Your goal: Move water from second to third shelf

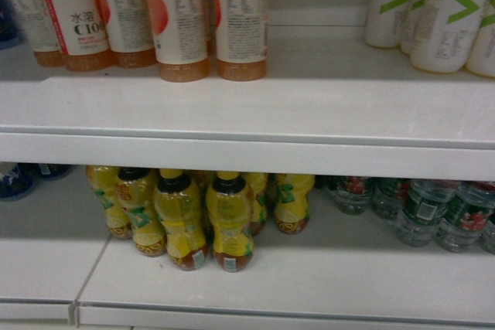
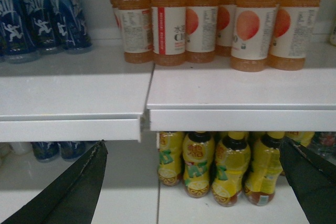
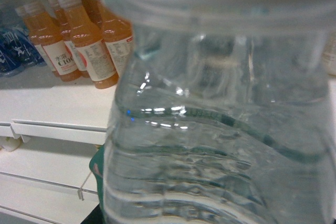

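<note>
Held bottle: clear ribbed water bottle fills nearly all of right wrist view, v. close to lens; white cap at top edge, bit of green label at lower left.
Right gripper: only a small dark bit of a finger visible at bottom edge of right wrist view; bottle sits right at the cam, so it looks held, but can't tell for sure if fingers are clamped on it.
Left gripper: two dark fingers at lower corners of left wrist view, wide apart, nothing between them (just shelf and bottles behind).
Lower shelf, mid: yellow tea bottles w/ dark caps, bunched together on the lower shelf, upright.
Lower shelf, right: more water bottles w/ green labels and some red, standing in a cluster just right of the yellow ones, tops hidden by the shelf above.
Lower shelf, left: blue-patterned bottles, only partly seen.
Upper shelf: white, front part bare.
Upper shelf, back left: orange drink bottles w/ white labels, in rows.
Upper shelf, back right: white bottles w/ green arrow marks, yellowish tops.
Upper shelf, far left: blue bottles w/ white figures, left of the orange ones in left wrist view.
</note>
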Tool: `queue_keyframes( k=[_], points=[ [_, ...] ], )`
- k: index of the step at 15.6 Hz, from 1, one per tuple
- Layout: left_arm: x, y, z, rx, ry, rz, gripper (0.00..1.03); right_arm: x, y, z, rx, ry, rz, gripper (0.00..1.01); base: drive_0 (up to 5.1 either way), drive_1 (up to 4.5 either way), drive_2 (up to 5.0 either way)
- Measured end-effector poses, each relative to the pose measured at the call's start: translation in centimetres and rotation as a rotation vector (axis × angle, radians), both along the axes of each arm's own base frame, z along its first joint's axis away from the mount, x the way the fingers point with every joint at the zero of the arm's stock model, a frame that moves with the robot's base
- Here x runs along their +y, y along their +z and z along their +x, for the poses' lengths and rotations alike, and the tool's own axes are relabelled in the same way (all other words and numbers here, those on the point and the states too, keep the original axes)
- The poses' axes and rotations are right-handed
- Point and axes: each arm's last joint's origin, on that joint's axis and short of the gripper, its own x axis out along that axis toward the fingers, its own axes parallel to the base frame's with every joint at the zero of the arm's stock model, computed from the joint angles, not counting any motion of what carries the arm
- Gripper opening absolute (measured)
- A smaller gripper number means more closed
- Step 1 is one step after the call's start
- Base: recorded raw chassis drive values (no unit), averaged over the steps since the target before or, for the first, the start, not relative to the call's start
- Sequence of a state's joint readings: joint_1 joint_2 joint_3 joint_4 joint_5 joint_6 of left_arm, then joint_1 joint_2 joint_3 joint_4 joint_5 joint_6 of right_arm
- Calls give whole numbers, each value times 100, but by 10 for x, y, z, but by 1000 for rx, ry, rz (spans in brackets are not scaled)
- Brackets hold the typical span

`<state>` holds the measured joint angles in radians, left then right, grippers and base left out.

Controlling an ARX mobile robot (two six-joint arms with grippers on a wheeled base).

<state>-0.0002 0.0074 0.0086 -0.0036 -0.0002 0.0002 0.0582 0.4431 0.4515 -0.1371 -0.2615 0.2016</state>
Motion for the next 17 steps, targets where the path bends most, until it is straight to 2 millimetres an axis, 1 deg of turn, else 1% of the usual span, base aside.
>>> queue_keyframes(
  k=[17],
  points=[
    [0, 0, 0, -2, 0, 0, 98, 0, 0, 0, 5, 0, 0, 43, -496, 238, 238]
  ],
)
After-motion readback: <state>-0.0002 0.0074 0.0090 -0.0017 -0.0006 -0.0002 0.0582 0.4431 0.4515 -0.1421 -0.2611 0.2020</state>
